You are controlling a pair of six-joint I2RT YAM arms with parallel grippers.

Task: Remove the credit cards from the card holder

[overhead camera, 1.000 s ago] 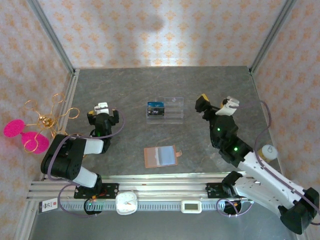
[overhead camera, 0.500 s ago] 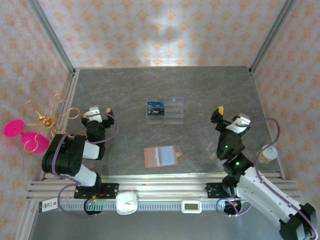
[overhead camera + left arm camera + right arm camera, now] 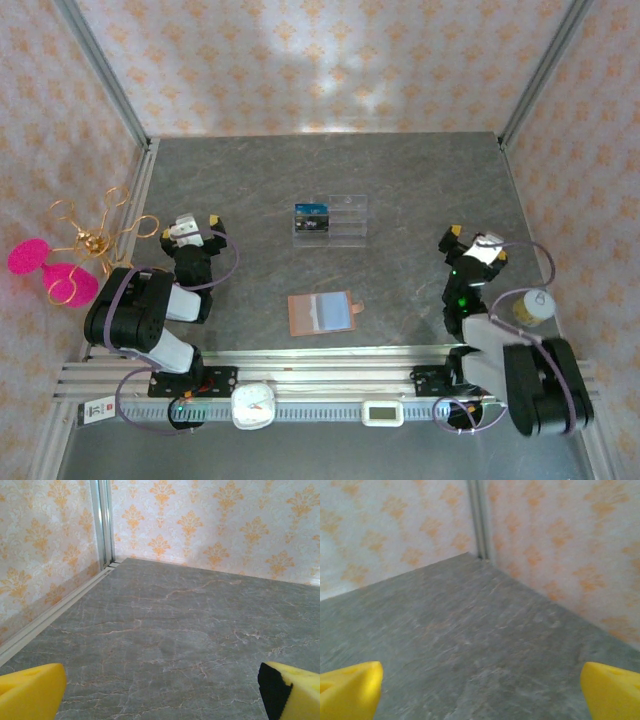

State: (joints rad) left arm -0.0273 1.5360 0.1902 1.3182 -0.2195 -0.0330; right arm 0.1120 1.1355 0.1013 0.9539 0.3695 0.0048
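The card holder (image 3: pixel 323 313) lies open and flat on the grey table near the front, tan-brown with a pale grey-blue inside and a small tab on its right. Two credit cards, one blue and one black, stand in a clear acrylic rack (image 3: pixel 340 221) further back. My left gripper (image 3: pixel 197 228) is open over the table's left side, well left of the holder. In the left wrist view it (image 3: pixel 160 700) has bare table between its yellow fingertips (image 3: pixel 30 692). My right gripper (image 3: pixel 473 240) is open at the right, with bare table between its tips (image 3: pixel 480 695).
Papered walls with metal posts close the table at left, back and right. A gold wire figure (image 3: pixel 88 235) with pink discs sits outside the left wall. A small pale bottle (image 3: pixel 533 305) stands by the right arm. A clock (image 3: pixel 252 405) sits on the front rail.
My right arm has pulled back from beside the rack toward its base at the near right. The left gripper has shifted a little left. Both stayed open.
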